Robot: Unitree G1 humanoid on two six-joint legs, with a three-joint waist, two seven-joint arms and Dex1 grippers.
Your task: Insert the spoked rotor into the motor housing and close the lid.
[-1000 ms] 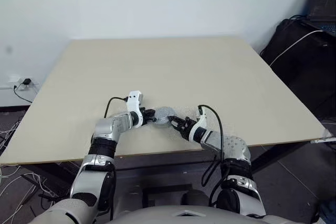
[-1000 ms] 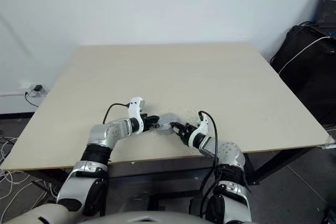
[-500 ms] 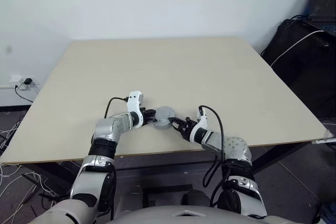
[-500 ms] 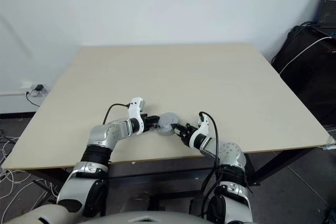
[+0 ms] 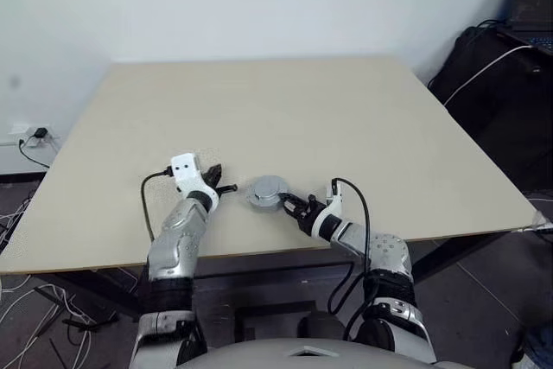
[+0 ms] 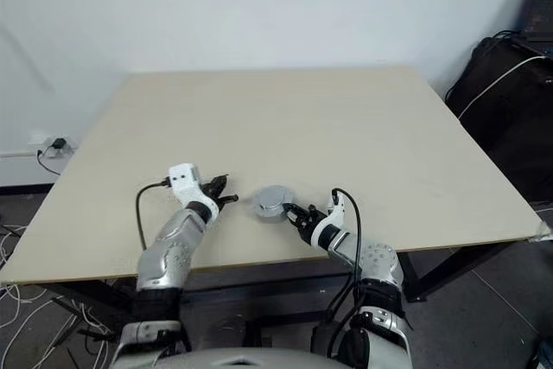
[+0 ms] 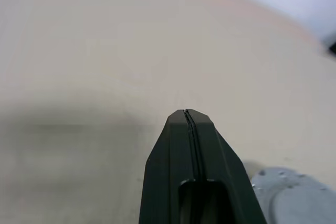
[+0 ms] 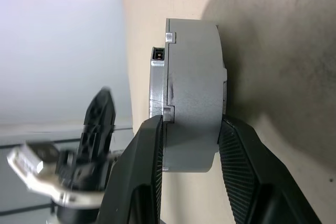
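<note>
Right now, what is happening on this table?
The right claw grips the closed motor housing, lid already on top, resting near the front edge of the table. The left claw is shut and empty, apart from the housing on its right. The assembly looks finished.

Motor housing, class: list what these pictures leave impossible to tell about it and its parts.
- Spoked rotor: hidden if inside; the closed lid covers the motor housing in the head views.
- Copper windings: hidden by the housing's grey wall, right wrist view.
- Housing's near side: covered by the right claw gripping it.
- Housing, left wrist view: cut off by the corner beside the shut left claw.
</note>
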